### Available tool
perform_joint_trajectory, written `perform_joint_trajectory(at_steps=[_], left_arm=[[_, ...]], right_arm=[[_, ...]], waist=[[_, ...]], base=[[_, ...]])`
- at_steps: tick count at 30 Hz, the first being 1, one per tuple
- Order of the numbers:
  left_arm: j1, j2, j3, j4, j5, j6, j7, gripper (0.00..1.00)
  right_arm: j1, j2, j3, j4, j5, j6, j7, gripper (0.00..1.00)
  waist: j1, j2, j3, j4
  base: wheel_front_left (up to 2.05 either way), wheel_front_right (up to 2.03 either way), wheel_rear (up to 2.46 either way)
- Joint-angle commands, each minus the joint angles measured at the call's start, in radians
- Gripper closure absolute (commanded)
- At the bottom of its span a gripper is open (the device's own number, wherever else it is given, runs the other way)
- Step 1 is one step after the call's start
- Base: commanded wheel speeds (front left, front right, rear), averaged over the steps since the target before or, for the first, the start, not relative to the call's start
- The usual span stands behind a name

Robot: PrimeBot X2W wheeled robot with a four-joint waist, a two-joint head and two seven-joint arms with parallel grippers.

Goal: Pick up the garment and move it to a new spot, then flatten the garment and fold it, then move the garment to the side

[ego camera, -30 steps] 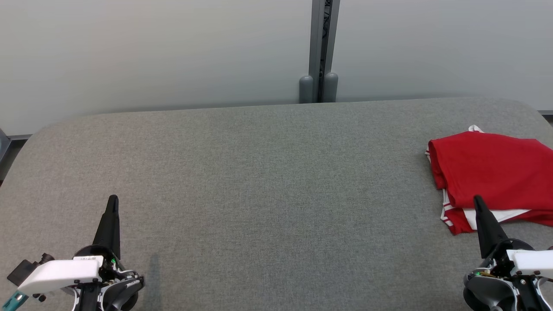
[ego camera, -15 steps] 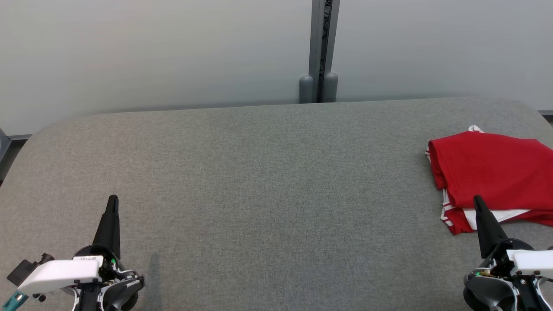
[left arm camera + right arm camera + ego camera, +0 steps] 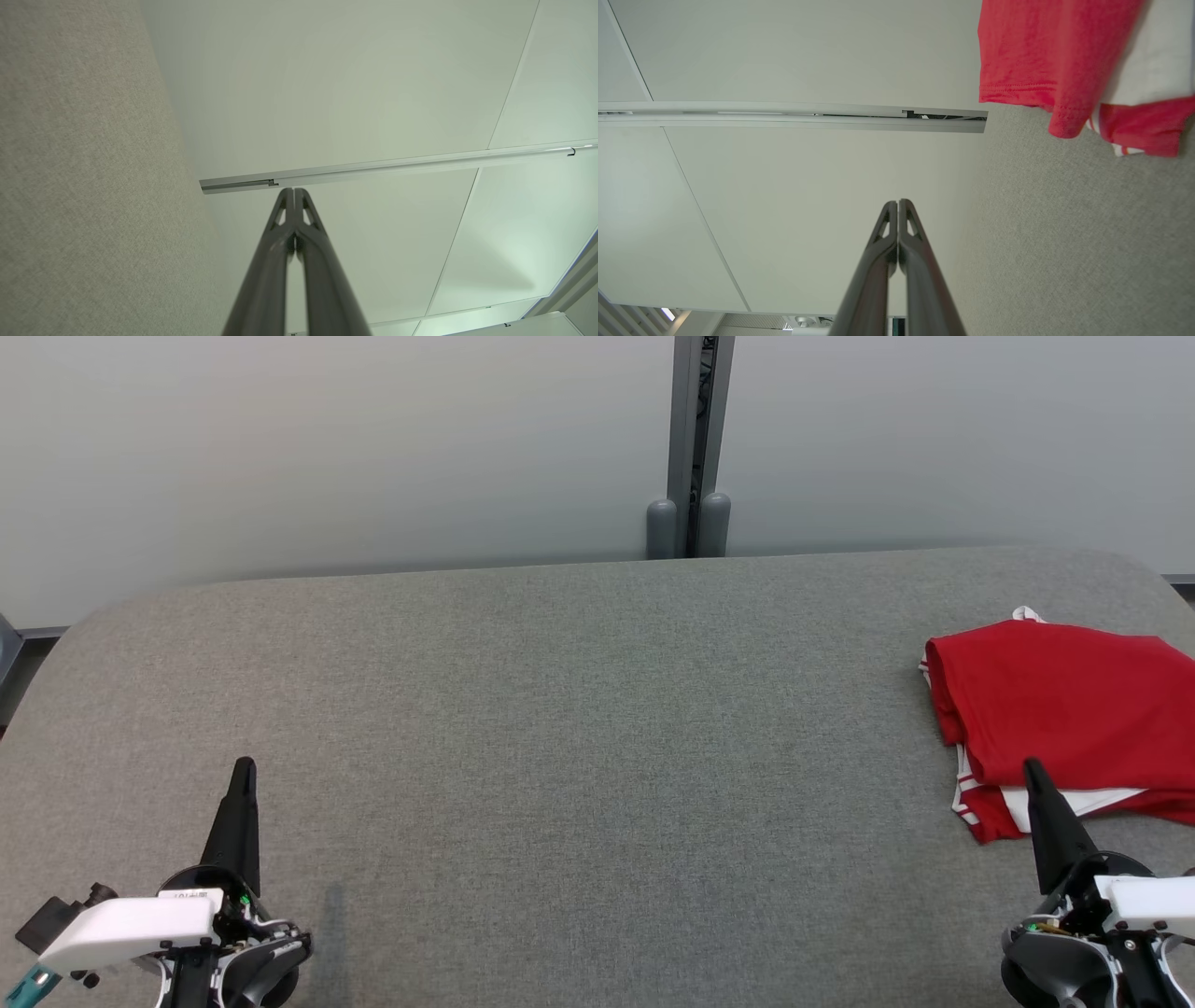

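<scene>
The garment (image 3: pixel 1064 709) is a folded red piece with white trim, lying at the right side of the grey felt table (image 3: pixel 560 728). In the right wrist view the garment (image 3: pixel 1045 56) fills the upper right corner. My right gripper (image 3: pixel 1033 769) is shut at the lower right, its tip showing over the garment's near edge with nothing held. The same gripper (image 3: pixel 898 203) has its fingers pressed together in its own wrist view. At the lower left, my left gripper (image 3: pixel 245 767) is shut too and far from the garment. The left wrist view shows that gripper (image 3: pixel 294 190) shut on nothing.
A pale wall with a grey vertical post (image 3: pixel 693 448) runs behind the table's far edge. The table's corners are rounded. The wide middle and left of the felt surface lie bare between my two grippers.
</scene>
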State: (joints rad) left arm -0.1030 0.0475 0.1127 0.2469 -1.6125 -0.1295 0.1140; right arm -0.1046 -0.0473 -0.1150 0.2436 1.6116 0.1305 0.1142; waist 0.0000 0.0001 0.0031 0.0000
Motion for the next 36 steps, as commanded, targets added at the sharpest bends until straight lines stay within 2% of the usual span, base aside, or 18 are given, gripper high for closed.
perform_joint_trajectory(at_steps=[1,36], left_arm=[[-0.012,0.005,0.004,-0.003,-0.001,-0.003,0.003,1.0],[-0.012,0.005,0.004,-0.003,-0.001,-0.003,0.003,1.0]], right_arm=[[-0.008,-0.004,0.0,0.002,0.002,0.0,0.003,1.0],[-0.008,-0.004,0.0,0.002,0.003,0.0,0.003,1.0]], waist=[[0.0,-0.0001,0.0,0.0],[0.0,-0.0001,0.0,0.0]], base=[[0.0,0.0,0.0],[0.0,0.0,0.0]])
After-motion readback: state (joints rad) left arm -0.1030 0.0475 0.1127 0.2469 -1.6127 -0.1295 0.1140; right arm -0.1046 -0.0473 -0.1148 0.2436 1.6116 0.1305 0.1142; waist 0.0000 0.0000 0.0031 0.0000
